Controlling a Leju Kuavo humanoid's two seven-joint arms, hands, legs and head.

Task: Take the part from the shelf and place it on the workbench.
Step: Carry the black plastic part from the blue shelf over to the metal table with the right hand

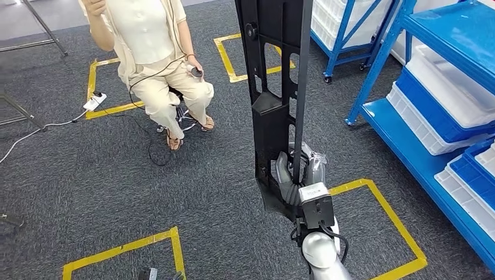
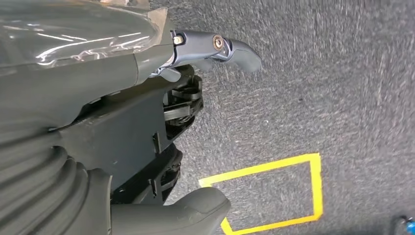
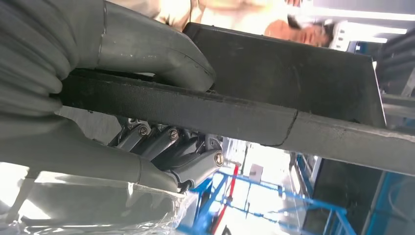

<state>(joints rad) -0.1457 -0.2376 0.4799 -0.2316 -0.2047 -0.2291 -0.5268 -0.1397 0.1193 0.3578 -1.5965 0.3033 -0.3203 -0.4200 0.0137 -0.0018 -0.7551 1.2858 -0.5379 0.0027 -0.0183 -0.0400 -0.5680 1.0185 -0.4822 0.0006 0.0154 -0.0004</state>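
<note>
A: Where is the part [image 1: 274, 81], and what holds it?

B: The right robot hand [image 1: 297, 175] grasps the long black part near its lower end. The part's long axis stands nearly upright, rising from that hand over the grey carpet [image 1: 87, 192]. In the right wrist view, the thumb [image 3: 156, 51] lies across the part's edge.

A: And the left robot hand [image 2: 147, 112]?

B: It hangs over the carpet; it is open, not clenched.

A: Containers?

B: To the right of the part, the blue shelf [image 1: 408, 140] carries white bins [image 1: 455, 87] and blue bins [image 1: 432, 111]; their contents are hidden. Only a table's metal legs appear at the left edge, so the robot probably must turn and carry the part onward.
</note>
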